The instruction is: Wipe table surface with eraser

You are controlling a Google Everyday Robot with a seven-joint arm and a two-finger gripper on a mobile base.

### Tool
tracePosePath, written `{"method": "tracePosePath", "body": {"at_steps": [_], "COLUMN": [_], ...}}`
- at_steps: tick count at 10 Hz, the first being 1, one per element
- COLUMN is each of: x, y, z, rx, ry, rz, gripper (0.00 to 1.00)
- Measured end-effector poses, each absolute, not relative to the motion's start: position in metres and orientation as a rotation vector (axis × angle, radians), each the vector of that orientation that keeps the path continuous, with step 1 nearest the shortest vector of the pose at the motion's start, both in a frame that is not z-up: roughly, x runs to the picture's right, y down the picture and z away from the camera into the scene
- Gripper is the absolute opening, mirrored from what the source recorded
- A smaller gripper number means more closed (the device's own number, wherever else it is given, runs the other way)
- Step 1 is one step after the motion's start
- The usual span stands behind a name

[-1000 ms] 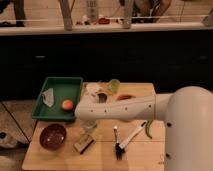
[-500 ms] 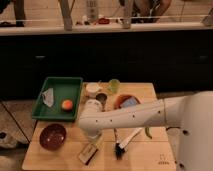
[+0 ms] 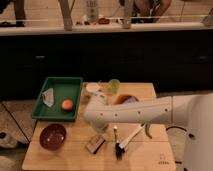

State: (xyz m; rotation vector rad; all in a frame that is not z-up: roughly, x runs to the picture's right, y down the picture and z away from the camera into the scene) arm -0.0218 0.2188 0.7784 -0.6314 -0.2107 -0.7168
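Observation:
The table surface (image 3: 70,157) is a light tan wooden top with a small dark logo (image 3: 162,160) near its front right corner. The eraser (image 3: 95,144), a small block with a pale top over a dark base, is held in my gripper above the table near the front middle. My white arm reaches in from the right and bends down at its left end. My gripper (image 3: 99,132) hangs there, holding the eraser at or very near its top.
A green tray (image 3: 75,85) at the back left holds an orange ball (image 3: 67,104) and a crumpled white thing (image 3: 48,96). A dark red bowl (image 3: 52,136) stands at the front left. A black-bristled brush (image 3: 120,148) lies right of the eraser. A green cup (image 3: 114,85) stands at the back.
The arm has risen a little over the table and shifted slightly right. The eraser has moved a little to the right in the gripper.

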Motion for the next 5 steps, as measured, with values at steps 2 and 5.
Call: {"method": "tracePosePath", "body": {"at_steps": [2,5], "x": [-0.036,-0.085], "y": [0.208,0.213], "z": [0.785,0.793], "rx": [-0.628,-0.634], "ry": [-0.221,-0.281], "rz": [-0.732,-0.793], "gripper": [0.01,0.01]}}
